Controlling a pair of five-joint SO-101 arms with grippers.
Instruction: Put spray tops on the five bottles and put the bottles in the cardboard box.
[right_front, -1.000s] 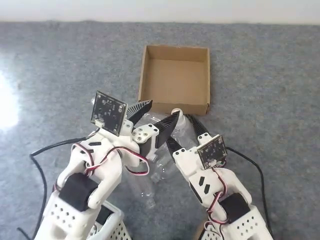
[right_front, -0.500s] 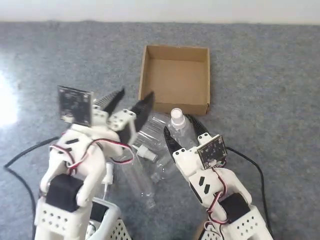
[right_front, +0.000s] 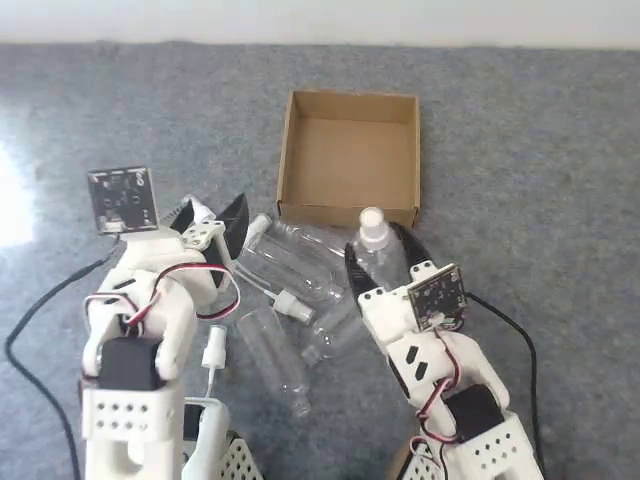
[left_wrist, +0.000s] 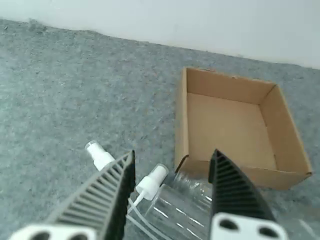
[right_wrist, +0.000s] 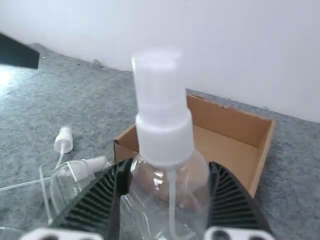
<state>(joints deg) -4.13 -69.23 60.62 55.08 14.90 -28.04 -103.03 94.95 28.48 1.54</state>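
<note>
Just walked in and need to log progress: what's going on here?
The right tool is shut on an upright bottle with its spray top on, just short of the cardboard box. The left tool hangs open by the other bottles and loose spray tops lying on the carpet. No bottle is in the box yet.
</note>
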